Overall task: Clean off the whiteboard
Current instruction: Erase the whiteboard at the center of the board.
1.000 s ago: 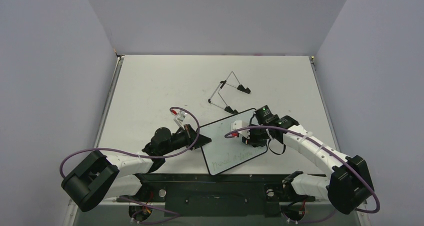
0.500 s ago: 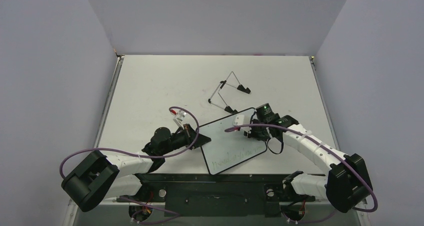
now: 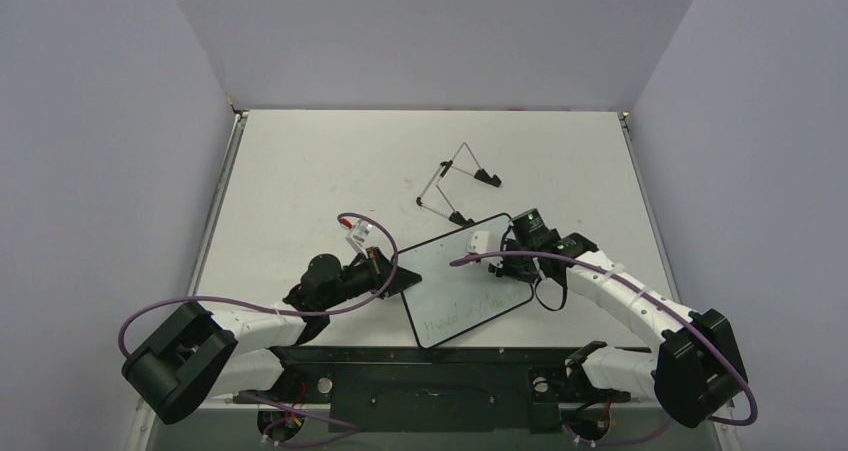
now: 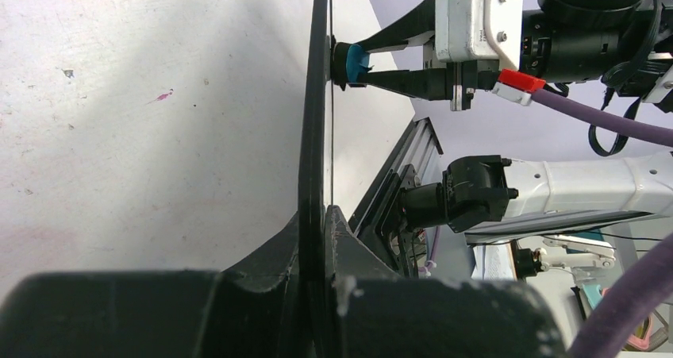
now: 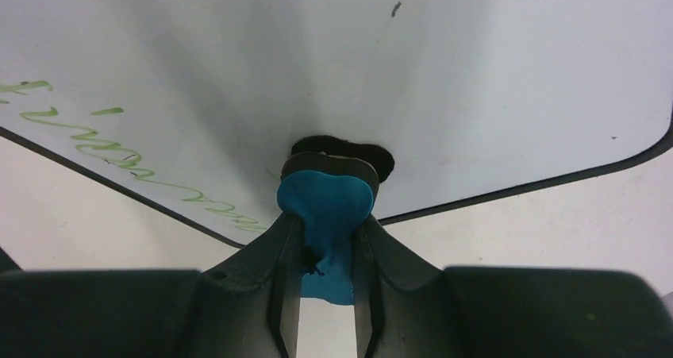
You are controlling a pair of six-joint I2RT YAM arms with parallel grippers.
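Top view: the whiteboard (image 3: 455,291) sits near the front centre of the table (image 3: 300,171), its left edge pinched by the left pincer (image 3: 397,276); a wire stand (image 3: 455,186) lies behind.
Left wrist: the board is seen edge-on.
Right wrist: the right pincer (image 5: 325,232) pinches a blue eraser (image 5: 325,199) pressed against the board, with green writing (image 5: 119,159) to the left.

The whiteboard (image 5: 492,64) was seen as smooth and faintly glossy, the eraser (image 5: 325,199) as soft blue foam, the table (image 4: 119,136) as matt and scuffed.
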